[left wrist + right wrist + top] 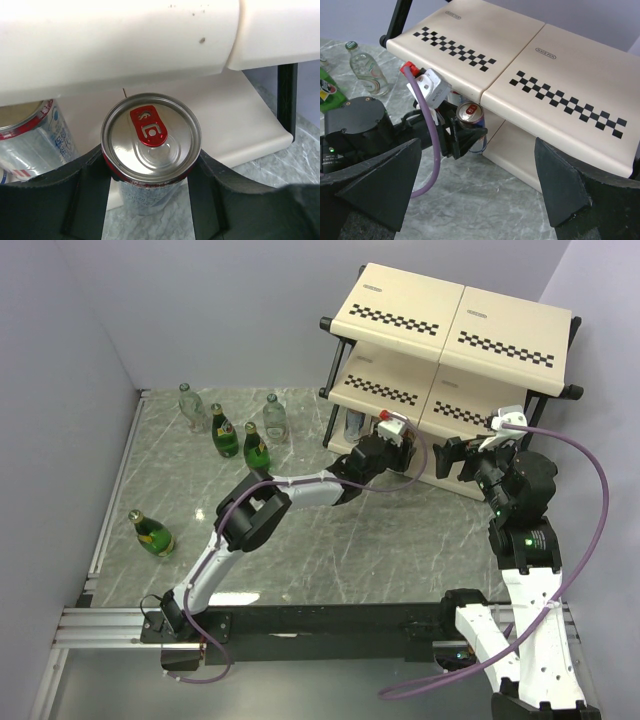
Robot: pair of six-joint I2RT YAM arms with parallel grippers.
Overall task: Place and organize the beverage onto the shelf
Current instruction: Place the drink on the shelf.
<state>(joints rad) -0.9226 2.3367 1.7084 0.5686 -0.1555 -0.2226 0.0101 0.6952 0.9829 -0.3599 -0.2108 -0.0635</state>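
At the front edge of the shelf's point(125, 45) bottom board point(240, 125), the left gripper point(150, 172) is clamped on an upright can point(151, 135); the board lies straight ahead of it. The right gripper point(475, 185), jaws apart and empty, hovers before the shelf too.

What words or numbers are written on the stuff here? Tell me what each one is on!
Only the shelf's stamps can be read for sure.
On the shelf: a small oval stamp on each top board, reading "HAVE FUN".
On the second can: blue print on its side, blurred.
On the held can: a red tab, no words visible.
On the green bottles: labels too small to read.
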